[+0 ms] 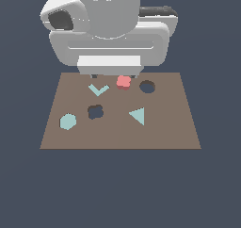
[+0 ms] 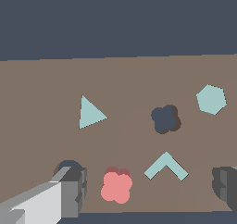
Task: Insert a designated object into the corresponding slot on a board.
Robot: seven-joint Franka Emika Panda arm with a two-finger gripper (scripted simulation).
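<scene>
Presently the salmon-red clover block (image 1: pixel 123 82) lies flat on the brown board (image 1: pixel 164 128), near the board's far edge in the exterior view, roughly at 12 o'clock from the board's middle. Its four rounded lobes give it no long axis; in the wrist view (image 2: pixel 116 185) the lobes sit diagonally, like an X, and a darker red rim shows its modest thickness. The clover slot (image 1: pixel 95 112) is a dark four-lobed hole about the block's size, lying at about 7 o'clock from the block in the exterior view and well apart from it. Between them, just beside the block, sits a teal chevron (image 1: pixel 99 89). A plain round dark hole (image 1: pixel 147 86) lies at 3 o'clock from the block, a teal triangle (image 1: pixel 137 115) at about 5 o'clock, and a teal hexagon (image 1: pixel 68 121) near the board's edge on the exterior view's left. All surfaces are flat, matte and untextured. The claw (image 2: pixel 148 190) hangs over the board's far edge with its grey blocky fingers (image 2: pixel 74 190) spread wide; the block lies between them, nearer one finger and touching neither, so the claw is released and grasps nothing.
</scene>
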